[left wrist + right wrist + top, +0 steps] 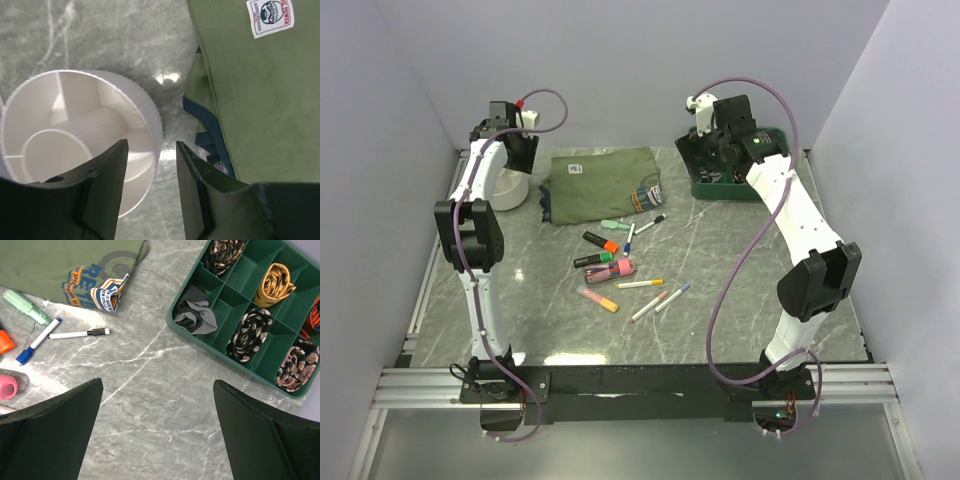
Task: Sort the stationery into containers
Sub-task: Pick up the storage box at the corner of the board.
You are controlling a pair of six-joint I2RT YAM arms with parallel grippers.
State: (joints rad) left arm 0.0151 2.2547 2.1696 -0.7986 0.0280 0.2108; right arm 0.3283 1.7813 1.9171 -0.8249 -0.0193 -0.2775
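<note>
The stationery lies loose at the table's middle: an orange-and-black highlighter (601,240), a green one (598,259), a pink one (617,268), an orange-pink one (598,299) and several thin white pens (640,284). The white round tub (510,192) with inner dividers stands at the back left and holds nothing. My left gripper (152,162) is open and empty, its jaws either side of the tub's right wall (150,115). My right gripper (157,385) is wide open and empty above bare marble. A black-capped pen (80,333) and a blue-capped pen (39,340) lie to its left.
A folded olive-green shirt (600,183) lies right of the tub and shows in the left wrist view (250,90). A dark green compartment tray (235,362) of rolled items stands at the back right (725,193). Grey walls enclose the table.
</note>
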